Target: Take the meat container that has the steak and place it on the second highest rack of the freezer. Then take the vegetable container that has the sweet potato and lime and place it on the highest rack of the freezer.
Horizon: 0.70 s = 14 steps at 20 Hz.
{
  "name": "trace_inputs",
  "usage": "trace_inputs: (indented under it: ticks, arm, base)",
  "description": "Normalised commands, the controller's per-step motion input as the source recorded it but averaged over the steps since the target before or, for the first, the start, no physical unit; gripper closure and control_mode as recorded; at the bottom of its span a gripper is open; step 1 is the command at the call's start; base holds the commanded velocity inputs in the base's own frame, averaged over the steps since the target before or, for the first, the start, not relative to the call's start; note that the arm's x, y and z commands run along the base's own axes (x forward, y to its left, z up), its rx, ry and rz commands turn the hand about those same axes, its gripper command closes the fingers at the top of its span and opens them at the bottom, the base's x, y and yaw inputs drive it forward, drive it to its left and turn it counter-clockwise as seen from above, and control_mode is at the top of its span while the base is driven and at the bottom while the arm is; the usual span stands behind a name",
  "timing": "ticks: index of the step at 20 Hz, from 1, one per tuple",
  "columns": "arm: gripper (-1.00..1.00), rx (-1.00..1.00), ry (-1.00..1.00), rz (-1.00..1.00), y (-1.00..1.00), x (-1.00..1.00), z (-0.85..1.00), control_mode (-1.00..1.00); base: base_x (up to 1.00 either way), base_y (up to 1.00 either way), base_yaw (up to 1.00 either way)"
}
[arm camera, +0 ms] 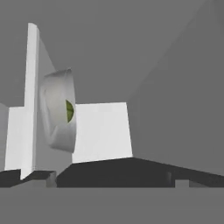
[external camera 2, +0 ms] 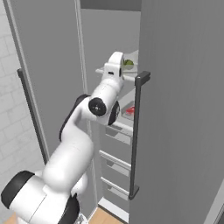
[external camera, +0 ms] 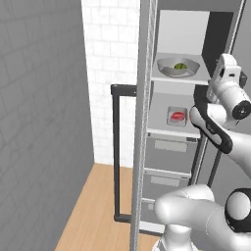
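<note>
White arm raised, wrist beside highest rack (external camera: 179, 77); vegetable container (external camera: 177, 66) there

Left base view: from behind the arm's left, facing forward into the open freezer (external camera: 196, 29), mid-range, shelves seen nearly head-on. Right base view: from behind the arm's right, looking past the door edge, shelves seen slantwise. Both share the bowl (external camera: 177, 67) on the top rack (external camera: 166, 77). Hand view: rolled sideways, close to that rack's edge, bowl (arm camera: 59, 109) near.
</note>
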Motion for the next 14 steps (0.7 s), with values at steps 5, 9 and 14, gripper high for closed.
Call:
trace_inputs:
  ticks: [5, 9, 14]
  arm:
    - [-1.0, 0.0, 0.04, 0.0, 0.12, -1.0, 0.6, -1.0]
    - [-1.0, 0.0, 0.03, -0.02, 0.22, -1.0, 0.46, -1.0]
    - [-1.0, 0.0, 0.0, -0.03, 0.26, -1.0, 0.15, -1.0]
  base:
    - [0.0, 0.0, 0.0]
    - [0.0, 0.0, 0.0]
    - [0.0, 0.0, 0.0]
